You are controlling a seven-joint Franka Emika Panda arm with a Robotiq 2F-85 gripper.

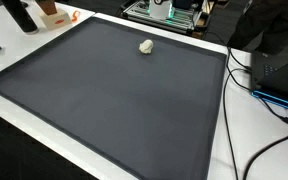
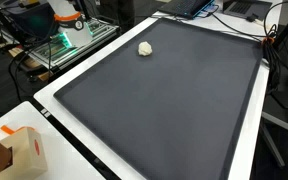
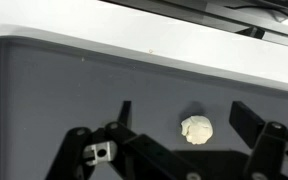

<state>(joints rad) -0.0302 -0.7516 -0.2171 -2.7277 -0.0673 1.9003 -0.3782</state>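
A small crumpled white lump [image 3: 196, 129] lies on a large dark grey mat [image 3: 74, 90]. In the wrist view my gripper [image 3: 184, 110] hangs above the mat, open, with the lump between its two black fingers [image 3: 248, 118] and a little nearer the right one. Nothing touches the lump. Both exterior views show the lump [image 1: 146, 45] [image 2: 145, 48] alone near the mat's far edge. The arm's white base appears in them, but the gripper does not.
The mat [image 1: 104, 100] covers most of a white table [image 1: 246, 120]. Black cables [image 1: 234, 70] and a black laptop [image 1: 284, 55] lie beside it. A cardboard box [image 2: 24, 150] sits on a table corner, and a metal rack [image 2: 69, 40] stands beyond the edge.
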